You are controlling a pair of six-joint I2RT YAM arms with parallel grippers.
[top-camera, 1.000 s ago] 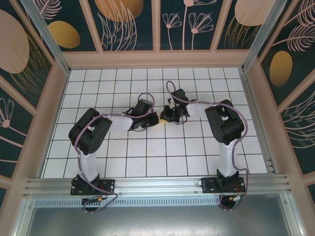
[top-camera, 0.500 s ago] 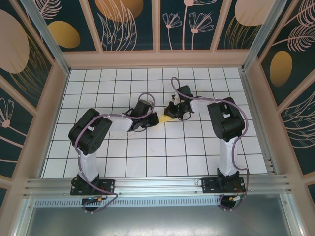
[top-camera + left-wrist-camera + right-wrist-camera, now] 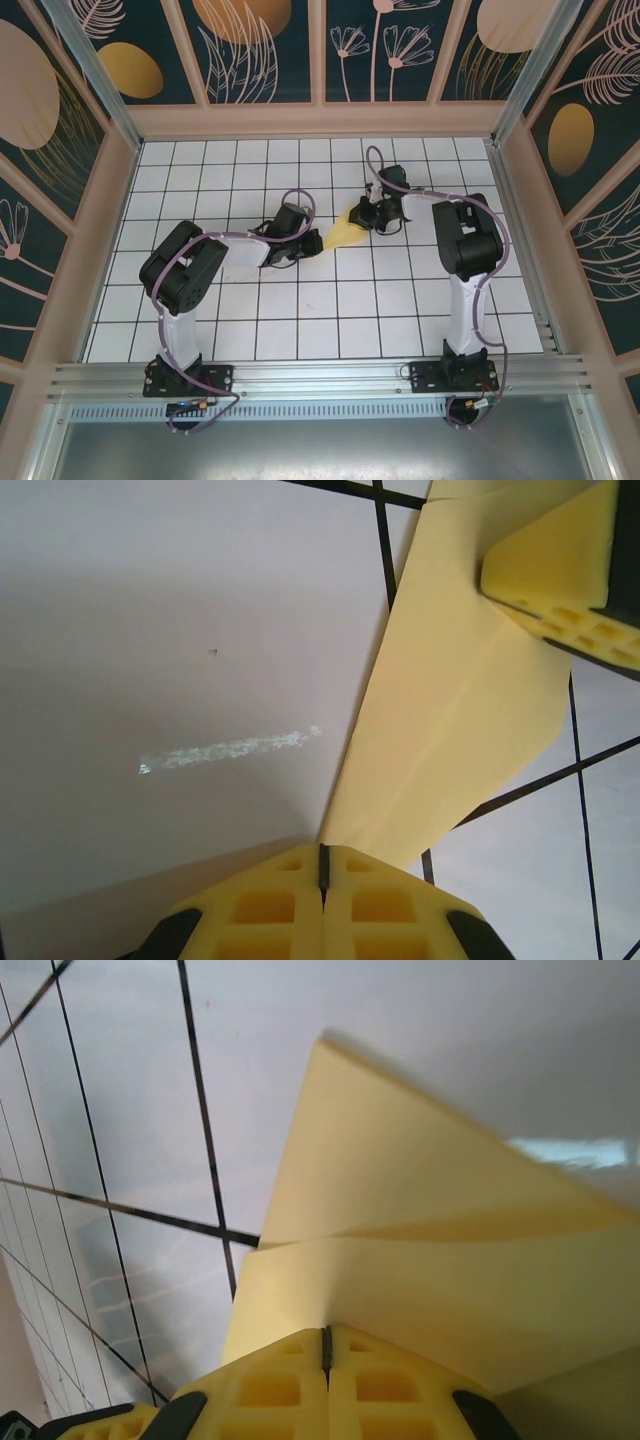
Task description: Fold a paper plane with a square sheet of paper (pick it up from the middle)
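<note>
Counted, left to right: one table [image 3: 300,300] of white tiles, two arms, two sets of fingers, one paper plane. Left arm [image 3: 180,270] reaching in from the left of the left fingers [image 3: 308,240]. Paper plane [image 3: 342,232] just right of the left fingers and touching them, pale yellow, slanting off toward the back. Right fingers [image 3: 366,213] right of the left fingers and a little farther back, at the plane's other end; right arm [image 3: 465,245] farther right again.

Against a second ago: left fingers unmoved; right fingers drawn off to the right and back, away from the left fingers, where before almost against them; far more yellow paper showing between the two.

Seen from the left wrist, left fingers [image 3: 270,910] shut tight, pads together, pinching the narrow point of the paper plane [image 3: 450,710]. Widens from that tip toward the upper right, one crease along it, up to the right fingers [image 3: 560,570] pressing on top of the wide part. Seen from the right wrist, right fingers [image 3: 270,1390] likewise closed with no gap, pressing on top of the paper plane [image 3: 420,1210], folded layers fanning out beyond
</note>
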